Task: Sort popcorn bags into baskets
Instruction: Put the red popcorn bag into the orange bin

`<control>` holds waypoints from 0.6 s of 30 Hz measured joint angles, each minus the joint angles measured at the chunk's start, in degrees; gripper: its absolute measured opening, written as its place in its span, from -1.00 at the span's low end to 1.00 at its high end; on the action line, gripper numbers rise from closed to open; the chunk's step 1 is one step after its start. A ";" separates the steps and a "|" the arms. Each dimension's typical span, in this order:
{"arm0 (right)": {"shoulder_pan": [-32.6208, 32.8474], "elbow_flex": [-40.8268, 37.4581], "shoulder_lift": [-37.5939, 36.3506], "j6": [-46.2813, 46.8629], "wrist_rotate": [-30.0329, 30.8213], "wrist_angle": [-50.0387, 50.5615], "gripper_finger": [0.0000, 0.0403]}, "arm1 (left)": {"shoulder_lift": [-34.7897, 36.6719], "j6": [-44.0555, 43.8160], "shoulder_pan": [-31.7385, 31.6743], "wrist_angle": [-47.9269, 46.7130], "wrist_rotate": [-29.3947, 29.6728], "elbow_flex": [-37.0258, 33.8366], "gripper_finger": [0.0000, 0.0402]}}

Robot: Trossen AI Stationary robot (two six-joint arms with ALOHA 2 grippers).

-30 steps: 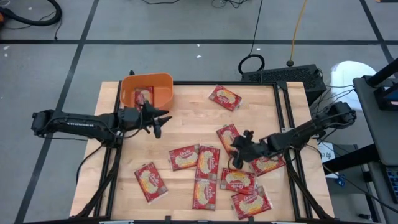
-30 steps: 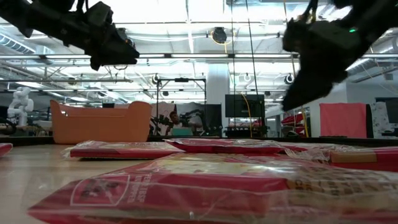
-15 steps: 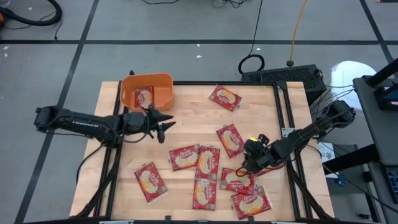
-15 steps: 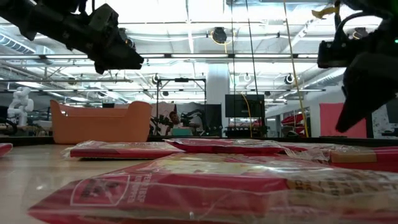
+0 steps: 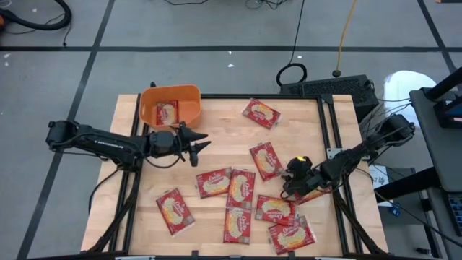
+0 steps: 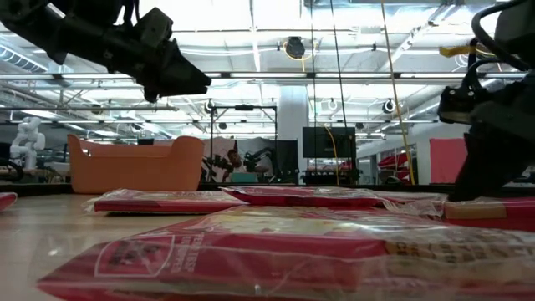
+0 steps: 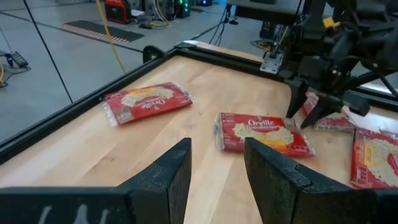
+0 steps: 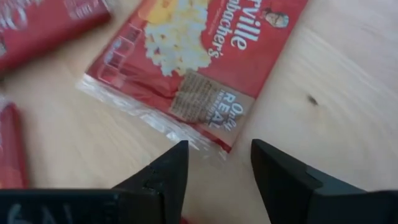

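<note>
right tool apart over packet edge; left tool apart, above bare wood.

A bright orange is being shown by the basket. The popcorn bags are being seen in red, each with a yellow-cream oval of popcorn and white lettering; on one bag a brown patch with white words is being shown. The table is being shown in pale wood grain, edged by black rails.
</note>
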State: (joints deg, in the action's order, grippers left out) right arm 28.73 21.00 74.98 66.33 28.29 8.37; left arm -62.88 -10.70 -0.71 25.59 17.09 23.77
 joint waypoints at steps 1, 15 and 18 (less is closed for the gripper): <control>-0.20 -0.87 -0.07 0.14 0.17 -1.60 -0.23 | -0.18 0.01 0.00 0.59 0.00 0.00 -0.24; -2.10 -4.00 0.21 -8.79 4.60 -10.90 -0.96 | -0.67 -0.47 0.00 4.83 0.01 0.00 -0.24; -2.34 -4.06 0.47 -13.13 6.23 -14.88 -0.99 | -0.67 -0.55 0.00 4.83 0.00 0.00 -0.24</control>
State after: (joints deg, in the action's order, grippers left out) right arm 26.39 16.94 75.45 53.20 34.53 -6.51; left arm -63.55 -11.25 -0.71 30.41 17.08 23.77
